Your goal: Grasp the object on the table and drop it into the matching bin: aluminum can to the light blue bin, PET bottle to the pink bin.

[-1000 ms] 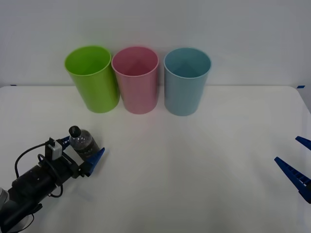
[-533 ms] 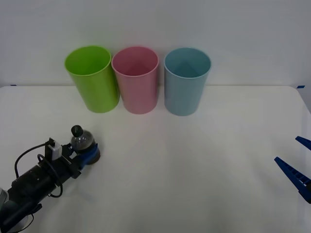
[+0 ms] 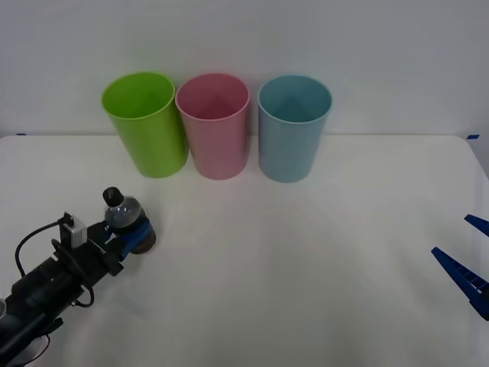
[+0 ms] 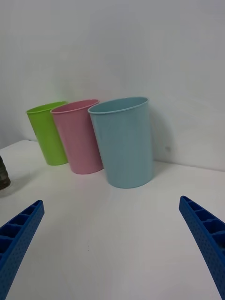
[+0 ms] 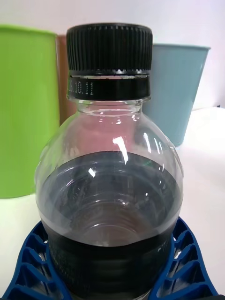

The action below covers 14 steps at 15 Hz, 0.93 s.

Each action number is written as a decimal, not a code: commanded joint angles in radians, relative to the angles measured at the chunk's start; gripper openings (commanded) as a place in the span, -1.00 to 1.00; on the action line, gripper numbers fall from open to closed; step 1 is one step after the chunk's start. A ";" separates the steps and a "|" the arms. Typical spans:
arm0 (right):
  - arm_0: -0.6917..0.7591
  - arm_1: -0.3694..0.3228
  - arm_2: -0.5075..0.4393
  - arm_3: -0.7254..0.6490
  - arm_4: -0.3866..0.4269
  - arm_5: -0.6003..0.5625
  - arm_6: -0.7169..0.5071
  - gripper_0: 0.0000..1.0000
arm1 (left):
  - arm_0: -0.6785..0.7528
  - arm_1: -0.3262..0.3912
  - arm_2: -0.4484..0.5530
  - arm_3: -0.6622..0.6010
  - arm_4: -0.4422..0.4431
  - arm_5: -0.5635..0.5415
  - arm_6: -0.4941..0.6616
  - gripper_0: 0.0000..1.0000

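Note:
A small clear PET bottle [image 3: 122, 216] with a black cap and dark label is held upright just above the left of the white table [image 3: 306, 252]. My left gripper [image 3: 136, 238] is shut on its lower body, and the blue fingers [image 5: 28, 262] wrap around the bottle [image 5: 110, 187] in the left wrist view. The pink bin [image 3: 214, 126] stands at the back between a lime green bin and the light blue bin [image 3: 293, 128]. My right gripper [image 3: 467, 264] waits open at the table's right edge, its fingers [image 4: 18, 234] spread wide with nothing between them.
A lime green bin [image 3: 145, 122] stands left of the pink one, nearest the bottle. All three bins sit in a tight row against the white back wall. In the right wrist view the light blue bin [image 4: 123, 140] is nearest, then the pink bin [image 4: 78, 136].
My left gripper's fingers closed around the bottle, then the arm rose slightly with the bottle in its grip. The right arm has not moved.

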 commanded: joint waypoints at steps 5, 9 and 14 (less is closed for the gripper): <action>0.000 0.000 0.000 0.000 0.000 0.000 0.000 1.00 | 0.103 0.000 0.001 -0.321 0.058 0.062 0.244 -1.00; 0.000 0.000 0.000 0.000 0.000 0.000 0.000 1.00 | 0.137 0.000 -0.001 -0.522 0.059 0.167 0.406 -1.00; 0.000 0.000 0.000 0.000 0.000 0.000 0.000 1.00 | 0.097 0.008 -0.018 -0.648 0.059 0.312 0.529 -1.00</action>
